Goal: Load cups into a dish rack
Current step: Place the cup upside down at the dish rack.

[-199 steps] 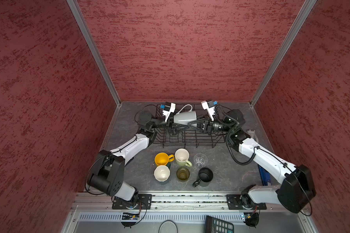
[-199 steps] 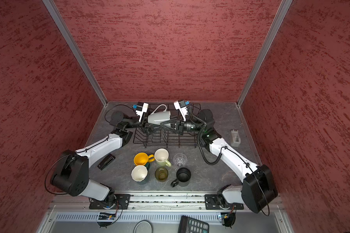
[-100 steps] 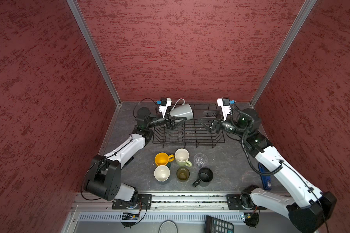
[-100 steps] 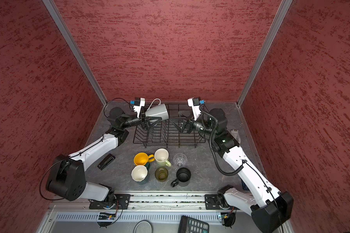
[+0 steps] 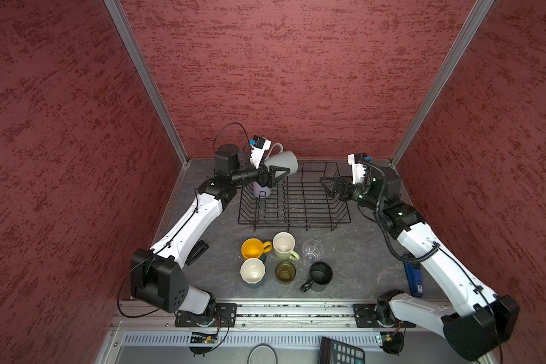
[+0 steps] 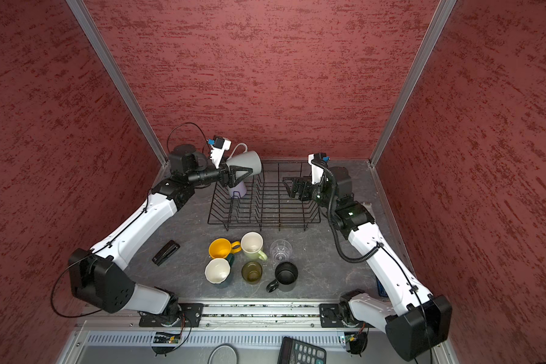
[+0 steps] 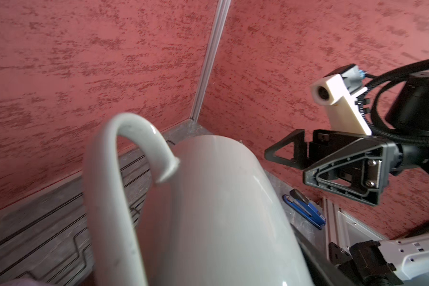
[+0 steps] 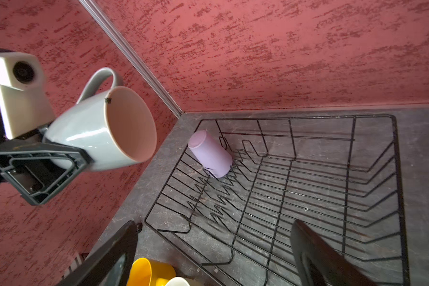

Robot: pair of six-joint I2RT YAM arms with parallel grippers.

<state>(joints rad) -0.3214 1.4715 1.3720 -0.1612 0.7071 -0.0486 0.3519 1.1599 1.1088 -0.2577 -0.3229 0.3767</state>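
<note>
Right hand [image 5: 328,187] withdrawn from grey mug [image 5: 282,161]; mug retained by left hand [image 5: 279,171].
The mug is gripped on its side above the dish rack's [image 5: 297,219] far left corner, over the tilted lilac tumbler [image 5: 260,189]. The right hand is spread open over the rack's right side. Six cups [image 5: 283,245] are set on the worktop [image 5: 360,252].

So, a black stapler [image 5: 197,252] is seen lying on the grey marbled tabletop [image 5: 356,249], lower left of centre. A blue stapler [image 5: 413,279] is parked near the right edge. A black calculator [image 5: 341,351] is cut off at the bottom, with a grey round disc [image 5: 262,354] left of it. Everything's boxed in by red textured walls [image 5: 281,63].
</note>
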